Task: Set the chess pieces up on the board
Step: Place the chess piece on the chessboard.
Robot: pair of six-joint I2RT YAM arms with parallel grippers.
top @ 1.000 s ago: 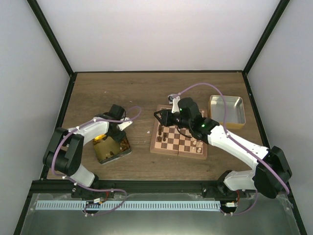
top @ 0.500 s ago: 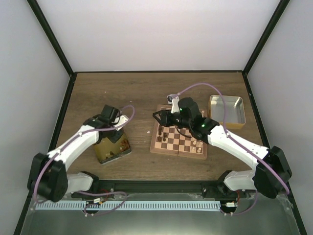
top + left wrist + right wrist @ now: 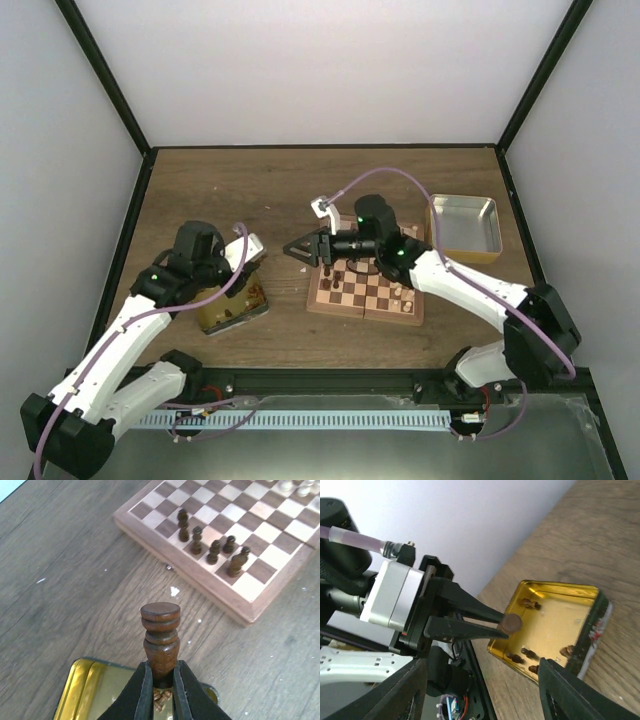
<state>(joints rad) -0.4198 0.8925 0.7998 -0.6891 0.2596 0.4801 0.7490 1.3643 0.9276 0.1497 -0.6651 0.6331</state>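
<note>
My left gripper (image 3: 161, 680) is shut on a dark brown chess piece (image 3: 160, 632) and holds it above the wood between the gold tin (image 3: 85, 692) and the board (image 3: 260, 555). In the top view this gripper (image 3: 252, 258) is left of the board (image 3: 365, 310). My right gripper (image 3: 300, 250) is open and empty, just off the board's left edge, pointing at the left gripper. The right wrist view shows the left gripper (image 3: 502, 627) with the held piece (image 3: 511, 623). Several dark pieces (image 3: 212, 547) stand near the board's corner. Pale pieces (image 3: 405, 293) stand at its right end.
The gold tin (image 3: 555, 610) holds several more dark pieces (image 3: 527, 654). A silver tin (image 3: 465, 225) sits right of the board, at the back. Black frame rails run along the table's edges.
My left arm has swung up and back, lifting the gripper out of the gold tin with the dark piece. My right gripper has moved left off the board and faces the left one.
</note>
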